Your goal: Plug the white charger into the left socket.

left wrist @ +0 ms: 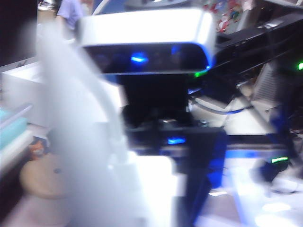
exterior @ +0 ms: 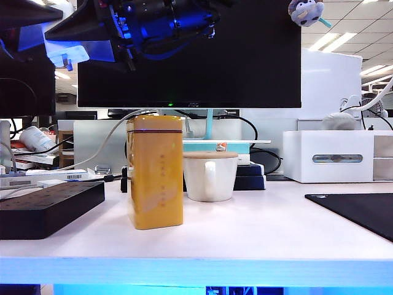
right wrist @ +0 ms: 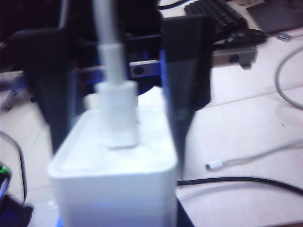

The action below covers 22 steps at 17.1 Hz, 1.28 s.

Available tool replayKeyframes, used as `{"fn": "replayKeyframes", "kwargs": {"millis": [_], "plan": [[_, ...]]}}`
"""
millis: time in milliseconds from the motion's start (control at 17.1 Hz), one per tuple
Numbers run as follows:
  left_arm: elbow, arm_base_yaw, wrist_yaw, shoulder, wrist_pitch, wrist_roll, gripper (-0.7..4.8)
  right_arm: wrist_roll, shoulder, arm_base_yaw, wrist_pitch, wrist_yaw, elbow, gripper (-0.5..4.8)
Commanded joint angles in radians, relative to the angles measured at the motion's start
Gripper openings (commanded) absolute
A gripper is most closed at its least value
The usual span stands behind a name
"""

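White tabletop is stretching in front of a big dark monitor, and from the exterior view I am seeing a yellow box standing upright at the middle, a white mug just behind it, a white box with a slot at the back right, a black mat at the right edge, and the black power strip lying flat at the left. That view is catching a dark blur of arm parts at the top, and dark claws around the white charger at the top left.

The right wrist view is showing the white charger: it is sitting between the dark fingers of the right gripper, which are pressing in on its sides, its white cable running out of its face. Loose cables are lying on the table beyond it.

In the left wrist view everything is smearing; a pale cable is crossing the foreground, the other arm's camera is facing it, and a white block, probably the charger, is glowing below. The left gripper's opening I cannot tell.
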Motion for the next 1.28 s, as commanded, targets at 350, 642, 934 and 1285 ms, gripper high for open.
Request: {"fn": "replayKeyframes", "kwargs": {"millis": [350, 642, 934, 1285], "plan": [[0.005, 0.053, -0.063, -0.026, 0.040, 0.007, 4.79, -0.003, -0.005, 0.007, 0.063, 0.097, 0.006, 1.14], [0.017, 0.114, -0.106, -0.044, 0.070, -0.035, 4.79, -0.134, 0.014, 0.014, 0.087, 0.240, 0.006, 1.12], [0.016, 0.147, -0.144, -0.044, 0.074, -0.027, 4.79, -0.137, 0.098, 0.016, 0.143, 0.238, 0.006, 1.00], [0.016, 0.156, -0.146, -0.044, 0.074, -0.029, 4.79, -0.135, 0.152, 0.022, 0.257, 0.226, 0.006, 0.93]]}}
